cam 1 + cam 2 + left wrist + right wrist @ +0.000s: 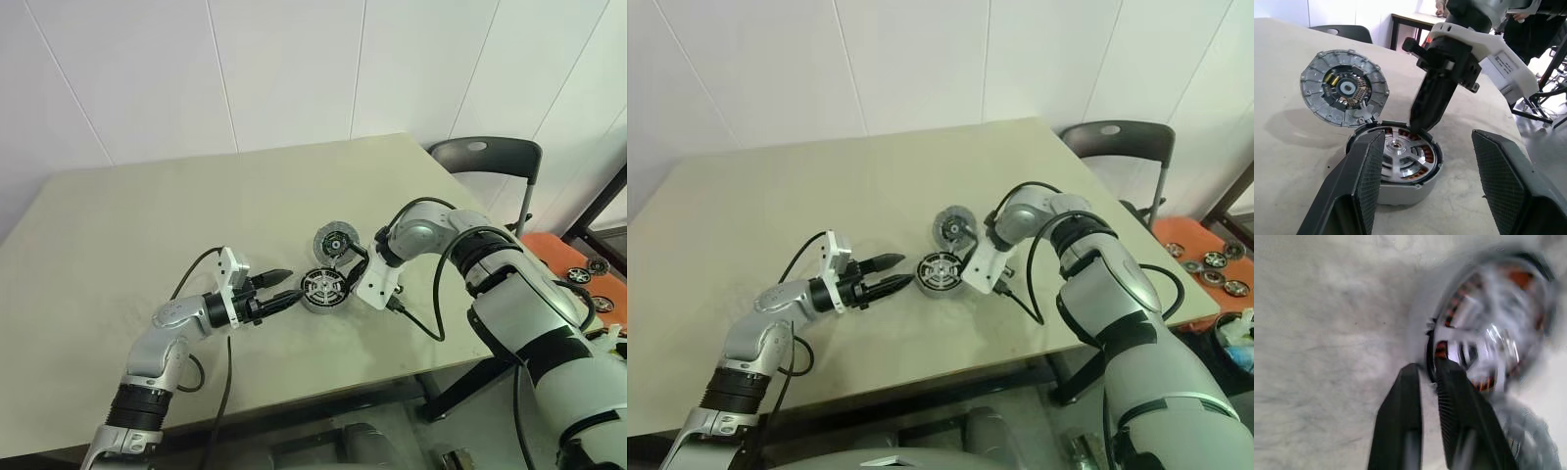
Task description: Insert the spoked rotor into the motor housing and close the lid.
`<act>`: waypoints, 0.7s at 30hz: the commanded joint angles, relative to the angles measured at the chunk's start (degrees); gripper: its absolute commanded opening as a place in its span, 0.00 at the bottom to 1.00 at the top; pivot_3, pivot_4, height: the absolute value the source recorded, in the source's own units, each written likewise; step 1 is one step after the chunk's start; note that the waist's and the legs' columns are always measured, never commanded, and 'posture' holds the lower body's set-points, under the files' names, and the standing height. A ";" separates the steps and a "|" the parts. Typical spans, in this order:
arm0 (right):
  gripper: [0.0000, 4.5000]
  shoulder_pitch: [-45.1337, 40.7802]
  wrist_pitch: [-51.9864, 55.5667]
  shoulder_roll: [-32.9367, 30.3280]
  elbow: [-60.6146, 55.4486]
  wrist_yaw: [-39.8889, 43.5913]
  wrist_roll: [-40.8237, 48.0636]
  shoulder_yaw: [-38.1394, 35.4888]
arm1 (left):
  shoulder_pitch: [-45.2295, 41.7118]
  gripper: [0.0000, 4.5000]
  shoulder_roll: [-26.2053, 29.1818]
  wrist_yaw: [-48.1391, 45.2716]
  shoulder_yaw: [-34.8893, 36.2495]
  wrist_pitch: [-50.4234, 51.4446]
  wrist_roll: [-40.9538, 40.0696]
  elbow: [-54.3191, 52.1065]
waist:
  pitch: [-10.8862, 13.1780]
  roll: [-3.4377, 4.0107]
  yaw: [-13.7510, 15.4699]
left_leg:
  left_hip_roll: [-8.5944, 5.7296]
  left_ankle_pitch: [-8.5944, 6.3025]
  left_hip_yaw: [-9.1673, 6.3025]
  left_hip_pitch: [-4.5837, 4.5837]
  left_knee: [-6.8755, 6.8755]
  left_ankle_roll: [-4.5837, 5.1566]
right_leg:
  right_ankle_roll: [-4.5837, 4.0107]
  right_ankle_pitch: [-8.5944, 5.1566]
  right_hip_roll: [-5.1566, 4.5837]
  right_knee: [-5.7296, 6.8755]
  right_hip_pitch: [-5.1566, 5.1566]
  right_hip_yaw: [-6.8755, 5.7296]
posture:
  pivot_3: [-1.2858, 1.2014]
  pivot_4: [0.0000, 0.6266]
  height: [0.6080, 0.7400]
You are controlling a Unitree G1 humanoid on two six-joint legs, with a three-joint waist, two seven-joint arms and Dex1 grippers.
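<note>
Motor housing (324, 289) stands on the table (147, 225), near the middle and toward the near edge. The spoked rotor (1406, 159) is seated inside the motor housing, its shiny spokes and hub lying level within the ring of copper-brown windings. The lid (335, 242) is not on the motor housing; it is tilted up off the table just beyond it on the far side, its edge close against the housing rim, its inner face with the dark central hub turned up.

Left gripper (279, 291) lies low and level on the left of the motor housing, pointing right at it. Its fingers (1369, 181) are spread apart and released, holding nothing; one finger stands just beside the housing wall, and contact cannot be confirmed.

Right gripper (1427, 377) comes in from the right and points steeply down at the right side of the housing rim. Its fingers (1400, 421) are drawn nearly together with only a thin gap. The tips sit at the rim over the windings; whether they pinch the rim or the spoked rotor cannot be told

A dark chair (487, 160) stands beyond the table's far right corner
</note>
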 commanded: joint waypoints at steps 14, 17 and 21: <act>0.03 -2.38 6.36 -1.02 -7.09 23.17 13.65 -3.62 | -2.28 0.67 -0.68 -0.20 0.67 -1.06 -0.47 -0.08 | 0.02 0.02 0.48 | 0.00 0.00 -0.07 -0.06 -0.02 0.00 | 0.09 0.05 -0.04 -0.04 -0.02 -0.05 | 0.52 0.00 1.00; 0.03 -1.45 9.61 -4.00 -8.94 31.68 17.69 -4.24 | -2.67 0.67 -0.93 -0.57 0.51 -1.33 -0.33 0.60 | 0.02 0.02 0.65 | -0.03 0.00 -0.11 -0.11 0.00 0.00 | 0.11 0.06 -0.10 -0.09 -0.02 -0.09 | 0.52 0.00 1.00; 0.03 0.31 13.87 -7.76 -13.24 36.58 22.13 -3.46 | -3.60 0.67 -1.32 -1.28 0.15 -1.91 0.00 2.14 | 0.03 0.03 1.29 | -0.06 0.00 -0.09 -0.12 -0.01 0.00 | 0.09 0.03 -0.12 -0.14 -0.02 -0.09 | 0.52 0.00 1.00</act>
